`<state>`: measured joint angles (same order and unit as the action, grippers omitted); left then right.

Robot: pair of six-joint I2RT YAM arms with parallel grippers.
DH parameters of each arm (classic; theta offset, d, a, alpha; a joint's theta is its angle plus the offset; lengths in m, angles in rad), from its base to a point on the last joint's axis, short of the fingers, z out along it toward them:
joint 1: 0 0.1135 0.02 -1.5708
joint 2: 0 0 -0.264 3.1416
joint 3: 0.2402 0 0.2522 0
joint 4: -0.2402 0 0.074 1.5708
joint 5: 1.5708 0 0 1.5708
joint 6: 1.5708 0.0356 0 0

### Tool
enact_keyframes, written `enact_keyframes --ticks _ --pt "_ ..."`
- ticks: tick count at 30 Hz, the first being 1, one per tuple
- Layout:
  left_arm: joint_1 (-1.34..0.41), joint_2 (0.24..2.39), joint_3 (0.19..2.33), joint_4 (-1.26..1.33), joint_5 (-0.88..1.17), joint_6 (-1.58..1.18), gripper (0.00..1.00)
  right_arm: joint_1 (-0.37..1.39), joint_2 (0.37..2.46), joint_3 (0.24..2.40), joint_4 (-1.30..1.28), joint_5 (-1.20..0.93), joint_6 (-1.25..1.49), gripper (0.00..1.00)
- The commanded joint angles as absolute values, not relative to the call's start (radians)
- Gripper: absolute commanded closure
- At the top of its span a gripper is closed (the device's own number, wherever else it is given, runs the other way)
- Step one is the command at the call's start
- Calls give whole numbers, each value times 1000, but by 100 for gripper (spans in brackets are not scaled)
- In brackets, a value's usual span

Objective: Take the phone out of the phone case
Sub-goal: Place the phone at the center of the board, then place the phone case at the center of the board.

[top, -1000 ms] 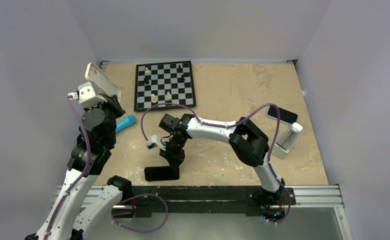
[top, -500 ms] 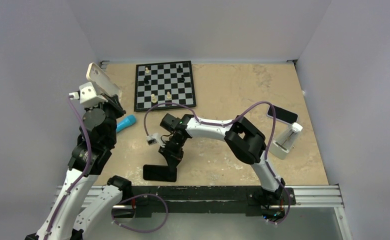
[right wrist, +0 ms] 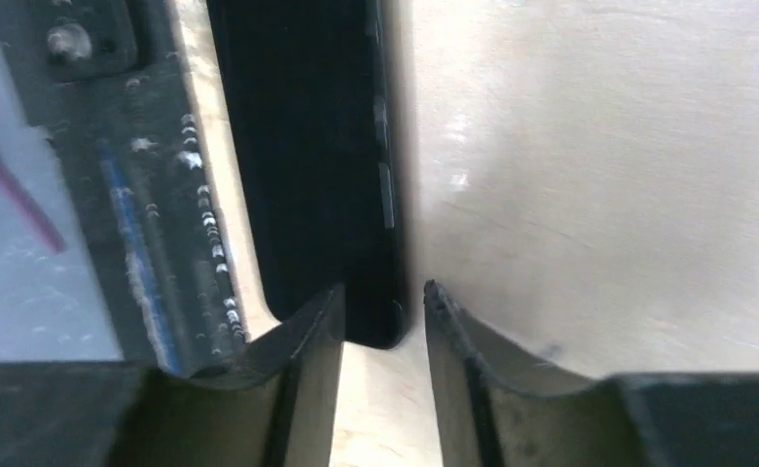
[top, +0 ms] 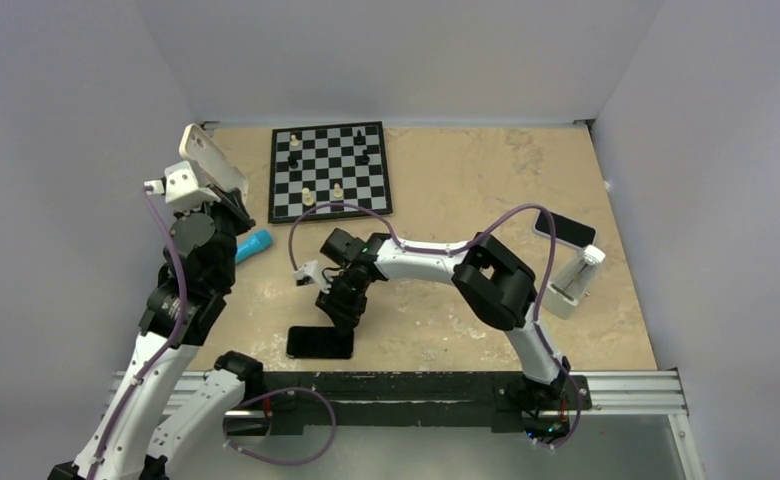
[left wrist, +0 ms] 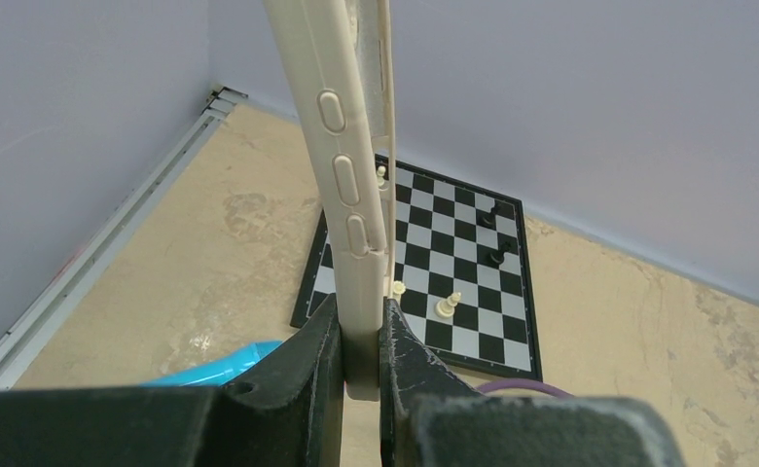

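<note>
Cream phone case [left wrist: 342, 195] clamped in left end effector [left wrist: 361, 336]; right end effector [right wrist: 383, 304] parted above phone [right wrist: 298, 146].

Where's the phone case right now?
Top view, far left: the cream phone case is held upright off the table in the left tool, just left of the chessboard.

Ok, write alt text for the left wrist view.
A cream phone case stands upright, edge-on, clamped in the dark left gripper. Behind it, a chessboard with a few pieces lies on the tan table, and a blue object shows at lower left.
</note>
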<state>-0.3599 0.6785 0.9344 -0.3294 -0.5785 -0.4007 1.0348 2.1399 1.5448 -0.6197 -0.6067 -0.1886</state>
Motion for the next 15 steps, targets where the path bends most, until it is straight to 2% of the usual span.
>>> enact_keyframes --ticks 1,6,9,12,15 --pt "-354 680 932 -273 -569 -392 100 1020 2087 1486 -460 -232 -195 54" --pt "-354 686 932 -272 -547 -399 100 974 1784 1304 -247 -9 25 44" --pt "-354 701 926 -236 -459 -386 100 930 1622 1175 -142 -3 189 42" --pt "-354 749 927 -162 -181 -371 100 852 1491 1045 -53 -65 357 42" --pt "-354 790 906 -43 187 -387 100 755 1371 927 25 -175 490 42"
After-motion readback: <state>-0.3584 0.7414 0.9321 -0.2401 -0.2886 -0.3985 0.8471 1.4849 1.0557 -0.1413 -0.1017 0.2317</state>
